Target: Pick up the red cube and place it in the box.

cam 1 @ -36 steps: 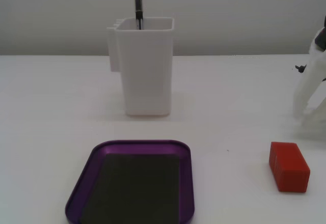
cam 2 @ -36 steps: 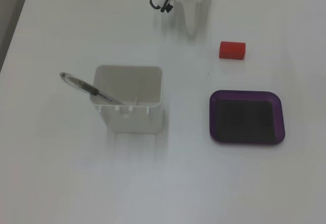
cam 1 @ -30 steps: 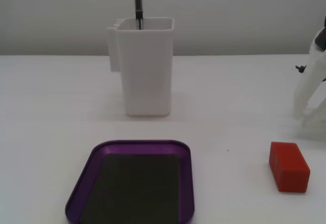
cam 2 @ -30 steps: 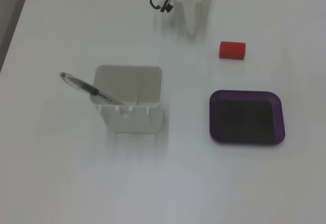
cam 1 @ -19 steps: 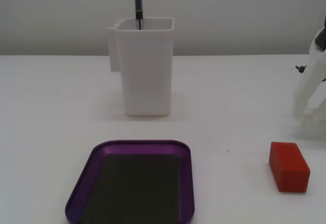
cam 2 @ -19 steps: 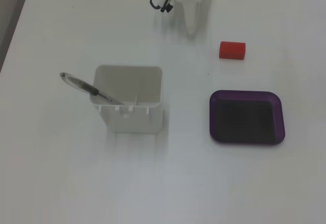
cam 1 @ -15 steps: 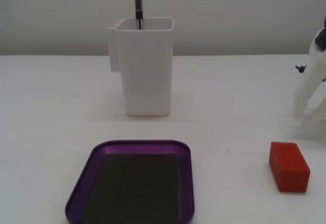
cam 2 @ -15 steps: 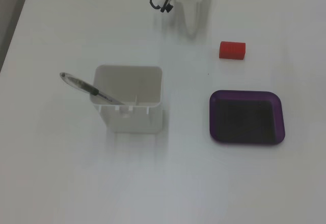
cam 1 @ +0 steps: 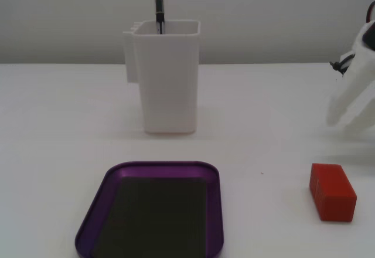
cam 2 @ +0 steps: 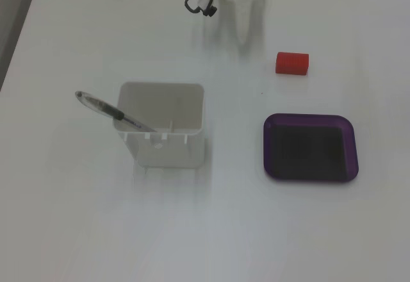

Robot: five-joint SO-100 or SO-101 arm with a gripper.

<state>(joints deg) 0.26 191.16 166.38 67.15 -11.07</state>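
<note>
White tool (cam 2: 244,29) hangs above table (cam 2: 64,231), holding nothing; its opening cannot be told. Red cube (cam 2: 292,63) lies apart, near purple box (cam 2: 311,121); white container (cam 2: 165,147) with pen (cam 2: 109,110) stands aside.

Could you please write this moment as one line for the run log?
phase: before grasp | red cube: on table, untouched | box: empty | pincer: off the table near cube, state unclear | white container: holds pen

Bright even light, faint shadows, slightly soft, perhaps overexposed
</note>
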